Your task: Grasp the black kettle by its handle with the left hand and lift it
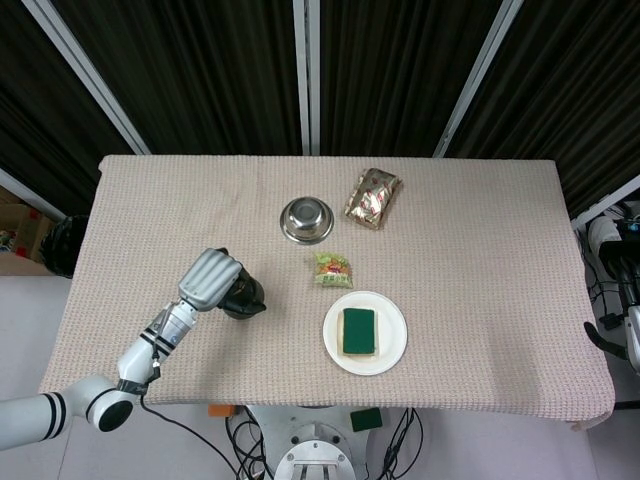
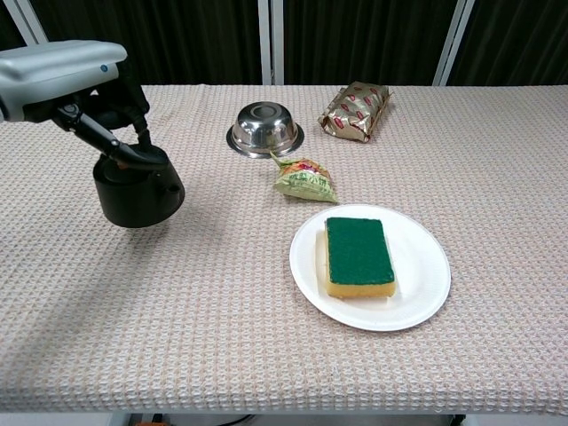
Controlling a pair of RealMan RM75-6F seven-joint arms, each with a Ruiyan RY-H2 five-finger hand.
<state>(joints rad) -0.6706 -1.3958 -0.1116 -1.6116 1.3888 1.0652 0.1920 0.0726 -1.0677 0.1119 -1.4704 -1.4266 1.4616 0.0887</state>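
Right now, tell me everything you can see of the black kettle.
The kettle is a squat, round, matte black pot that looks like metal or enamel. Its body is tilted and seems to hang just above the cloth. The left hand grips the handle on top, so the handle and lid are mostly hidden. From the head view a short spout sticks out toward the plate. It sits at the table's left side, apart from the bowl and everything else.

Matt black kettle (image 2: 138,190), shiny metal bowl (image 2: 264,127), woven cloth tbl cover (image 2: 497,160), glossy foil pkt (image 2: 356,111)
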